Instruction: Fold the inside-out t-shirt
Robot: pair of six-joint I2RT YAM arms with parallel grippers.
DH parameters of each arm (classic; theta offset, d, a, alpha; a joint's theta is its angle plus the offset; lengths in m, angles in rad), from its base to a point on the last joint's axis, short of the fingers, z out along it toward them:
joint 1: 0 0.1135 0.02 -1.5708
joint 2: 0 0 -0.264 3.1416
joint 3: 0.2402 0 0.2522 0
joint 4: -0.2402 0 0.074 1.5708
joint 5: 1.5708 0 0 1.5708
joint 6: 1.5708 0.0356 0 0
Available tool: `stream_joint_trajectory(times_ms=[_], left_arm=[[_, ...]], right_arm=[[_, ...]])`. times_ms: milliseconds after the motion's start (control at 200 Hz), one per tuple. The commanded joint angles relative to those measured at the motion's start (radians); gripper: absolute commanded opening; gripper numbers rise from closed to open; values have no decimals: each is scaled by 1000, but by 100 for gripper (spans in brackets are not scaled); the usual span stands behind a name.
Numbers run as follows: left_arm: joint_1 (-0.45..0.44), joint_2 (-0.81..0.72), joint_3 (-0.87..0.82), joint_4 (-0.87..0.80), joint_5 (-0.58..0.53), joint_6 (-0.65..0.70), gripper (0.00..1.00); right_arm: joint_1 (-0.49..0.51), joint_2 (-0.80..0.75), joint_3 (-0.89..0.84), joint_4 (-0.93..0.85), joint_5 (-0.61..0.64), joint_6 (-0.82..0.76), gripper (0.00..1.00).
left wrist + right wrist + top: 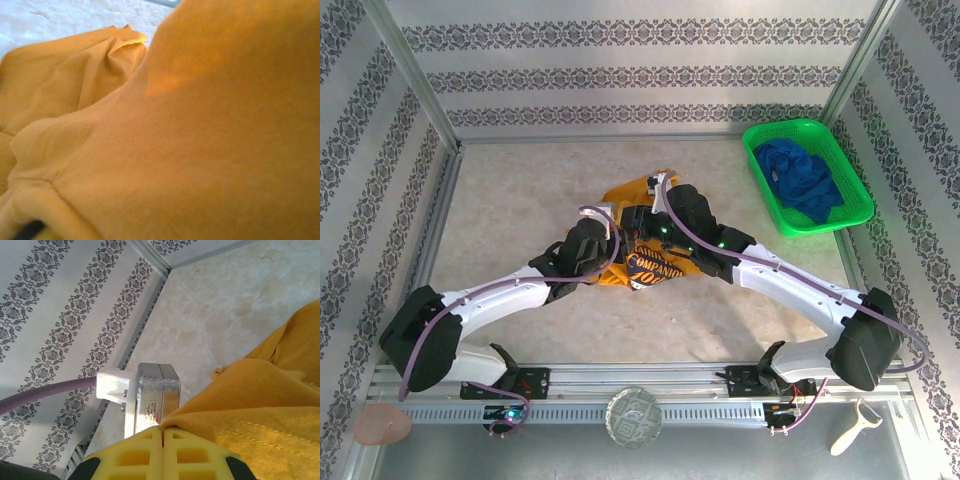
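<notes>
No fold shows yet: the shirt (pixel 645 265) lies bunched between both grippers, the right gripper (pixel 162 430) pinches its edge, and the left gripper (pixel 610 250) has a grip that cannot be told.

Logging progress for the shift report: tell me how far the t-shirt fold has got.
Done: nothing folded yet; the inside-out t-shirt lies bunched up. In hand: the right gripper is shut on a stitched edge of it. To do: spreading it flat and making every fold.
</notes>
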Motion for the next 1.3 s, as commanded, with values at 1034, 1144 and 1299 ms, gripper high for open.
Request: stream_joint_trajectory(times_ms=[1034,1144,1299], left_arm=[[280,-222,-100,231,904,-102,0],[287,-233,-91,214,905,-97,0],[290,-248,-80,189,905,-87,0]], right_arm=[[-225,-294,-317,-86,-112,-139,73],[-226,-291,-356,-68,-108,-124,70],[-225,-251,-368,-36,-119,-117,63]])
